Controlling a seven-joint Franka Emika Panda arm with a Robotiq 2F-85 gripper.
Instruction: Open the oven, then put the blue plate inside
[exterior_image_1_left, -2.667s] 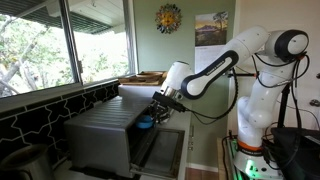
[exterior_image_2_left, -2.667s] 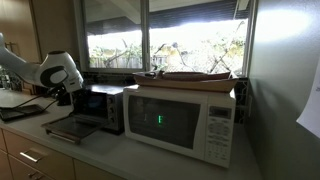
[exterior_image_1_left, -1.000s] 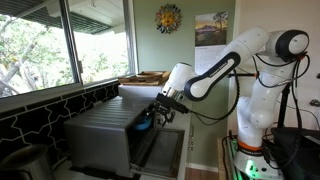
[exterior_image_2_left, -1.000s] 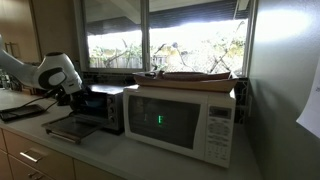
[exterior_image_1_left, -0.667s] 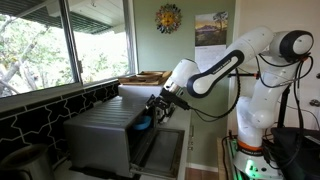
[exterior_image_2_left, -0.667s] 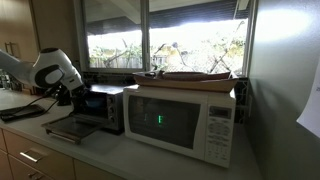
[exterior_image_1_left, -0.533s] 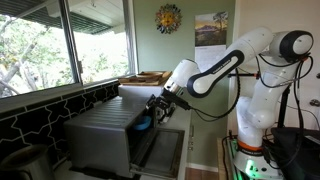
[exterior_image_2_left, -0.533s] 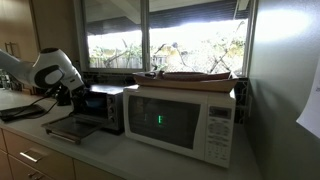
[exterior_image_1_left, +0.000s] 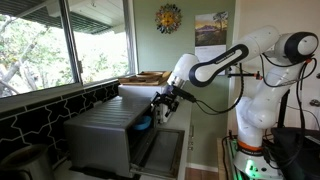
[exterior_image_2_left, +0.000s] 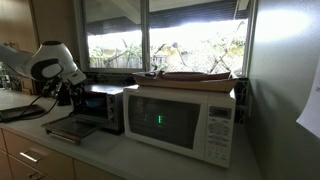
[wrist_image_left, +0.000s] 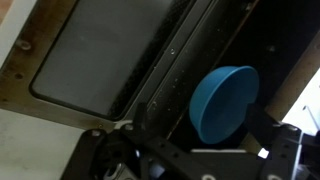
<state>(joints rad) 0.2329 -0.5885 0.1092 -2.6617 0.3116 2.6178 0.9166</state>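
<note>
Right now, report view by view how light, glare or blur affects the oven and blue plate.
In an exterior view, daylight from the windows lights the oven evenly, the blue plate clear at its mouth; in an exterior view facing the windows, backlight dims the oven, plate barely discernible; in the wrist view the plate stands bright against a black cavity, slightly soft.

A white robot arm (exterior_image_1_left: 215, 65) stretched in from the right, its dark gripper (exterior_image_1_left: 160, 108) poised at the mouth of a boxy grey metal oven (exterior_image_1_left: 100, 135). The oven's door (exterior_image_1_left: 162, 150) hung open, folded downward. A small blue plate (exterior_image_1_left: 146, 124) showed just inside the opening, close beneath the gripper; whether they touched was unclear. Large windows (exterior_image_1_left: 60, 40) with trees outside filled the left, and a sun ornament (exterior_image_1_left: 169, 18) hung on the green wall.
</note>
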